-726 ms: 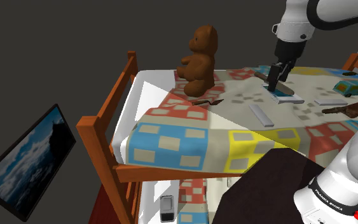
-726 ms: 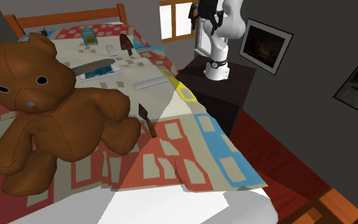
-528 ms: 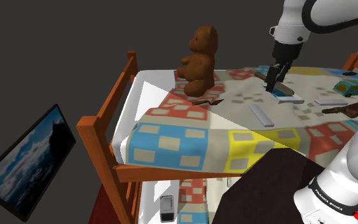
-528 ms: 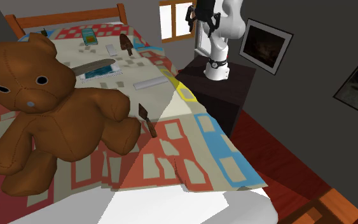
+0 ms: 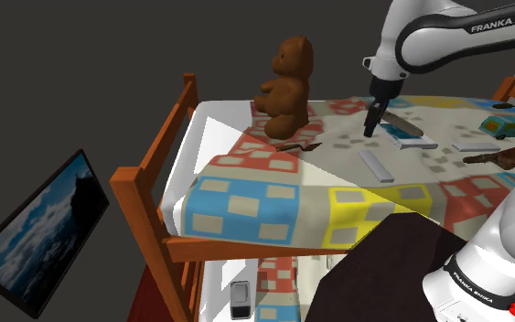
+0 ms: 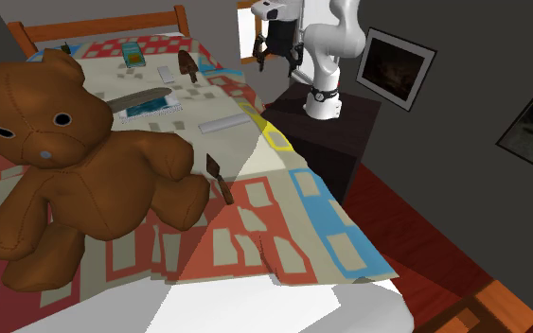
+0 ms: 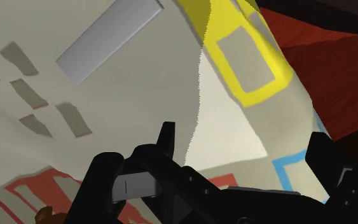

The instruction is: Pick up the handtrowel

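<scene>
Black gripper [image 5: 370, 130] is swinging away from the blue-and-white item [image 5: 411, 138] toward the shoulder view's left, jaws apart, empty. Handtrowel [image 5: 299, 145] is lying on the quilt [image 5: 246, 197] beside the teddy bear [image 5: 285, 87]. I'm closing the gap, still well apart.

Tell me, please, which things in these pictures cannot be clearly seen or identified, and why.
Wrist view: a brown patch is cut off by the picture's edge and the end effector; it cannot be identified.
Shoulder view: the handtrowel beside the teddy bear is too small to tell blade from handle.
Second exterior view: a dark item at the headboard is too small to name.
</scene>
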`<action>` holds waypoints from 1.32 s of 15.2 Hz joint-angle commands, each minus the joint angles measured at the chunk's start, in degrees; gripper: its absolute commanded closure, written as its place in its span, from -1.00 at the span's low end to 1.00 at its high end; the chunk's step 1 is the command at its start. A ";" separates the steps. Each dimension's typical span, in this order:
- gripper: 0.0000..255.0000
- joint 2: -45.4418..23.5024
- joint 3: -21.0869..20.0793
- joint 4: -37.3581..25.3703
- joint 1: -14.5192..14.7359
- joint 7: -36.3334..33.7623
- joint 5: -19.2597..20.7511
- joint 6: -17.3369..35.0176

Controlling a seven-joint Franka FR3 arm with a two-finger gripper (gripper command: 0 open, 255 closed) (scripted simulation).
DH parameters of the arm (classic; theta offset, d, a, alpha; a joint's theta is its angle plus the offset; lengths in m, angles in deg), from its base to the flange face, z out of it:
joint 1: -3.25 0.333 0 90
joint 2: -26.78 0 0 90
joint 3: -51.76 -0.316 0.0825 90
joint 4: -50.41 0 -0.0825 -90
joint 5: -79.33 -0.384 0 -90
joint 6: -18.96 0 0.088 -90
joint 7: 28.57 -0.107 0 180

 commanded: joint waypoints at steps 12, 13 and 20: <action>-1.00 -28.65 8.93 -11.76 2.41 25.82 -4.14 20.44; -1.00 -30.97 9.12 -13.23 2.48 27.95 -5.16 21.41; -1.00 -46.92 7.51 -25.60 0.87 42.05 -12.39 25.56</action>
